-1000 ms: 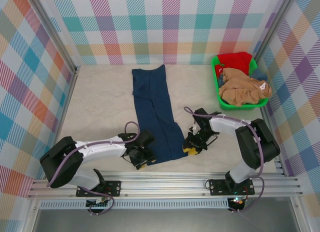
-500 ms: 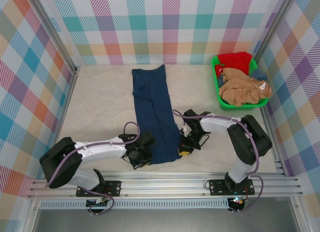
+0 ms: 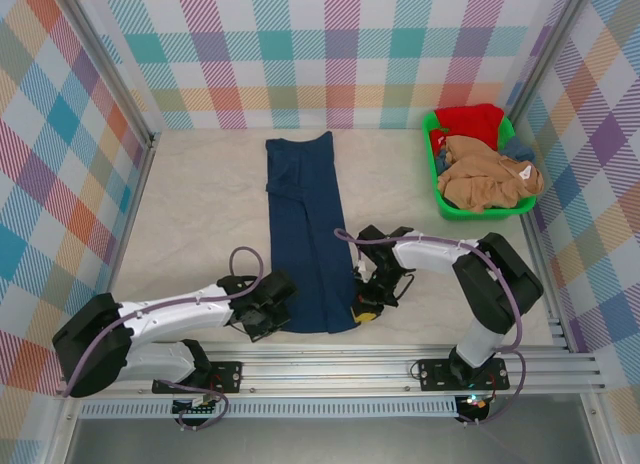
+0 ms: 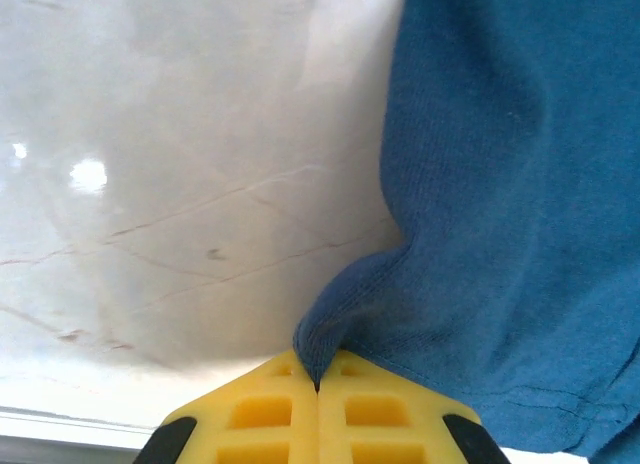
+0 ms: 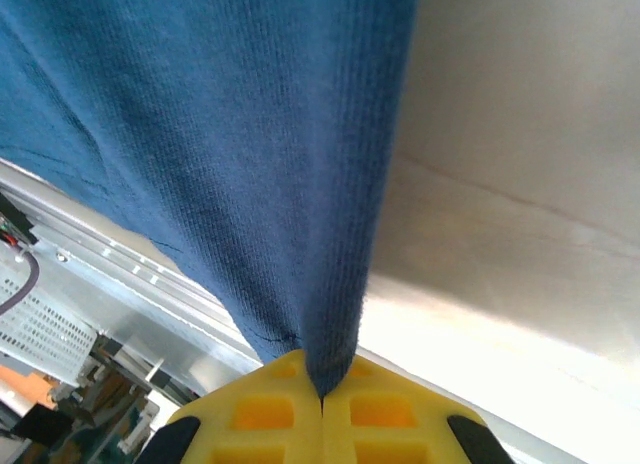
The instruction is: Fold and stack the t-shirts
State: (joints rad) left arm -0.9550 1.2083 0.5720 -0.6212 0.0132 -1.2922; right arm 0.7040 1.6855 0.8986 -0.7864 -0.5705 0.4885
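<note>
Top view: on the table [image 3: 190, 224] a long blue shirt [image 3: 303, 224] lies stretched straight away from the arms. The left gripper [image 3: 270, 319] pinches its near left corner, and the right gripper [image 3: 364, 310] pinches its near right corner. The rest lies ahead of both, so the fold likely goes forward.

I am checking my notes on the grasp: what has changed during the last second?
Both grippers closed on the near end of the navy t-shirt: the left gripper on its left edge, the right gripper, after moving left, on its right edge. The green basket and its shirts stayed put.
</note>
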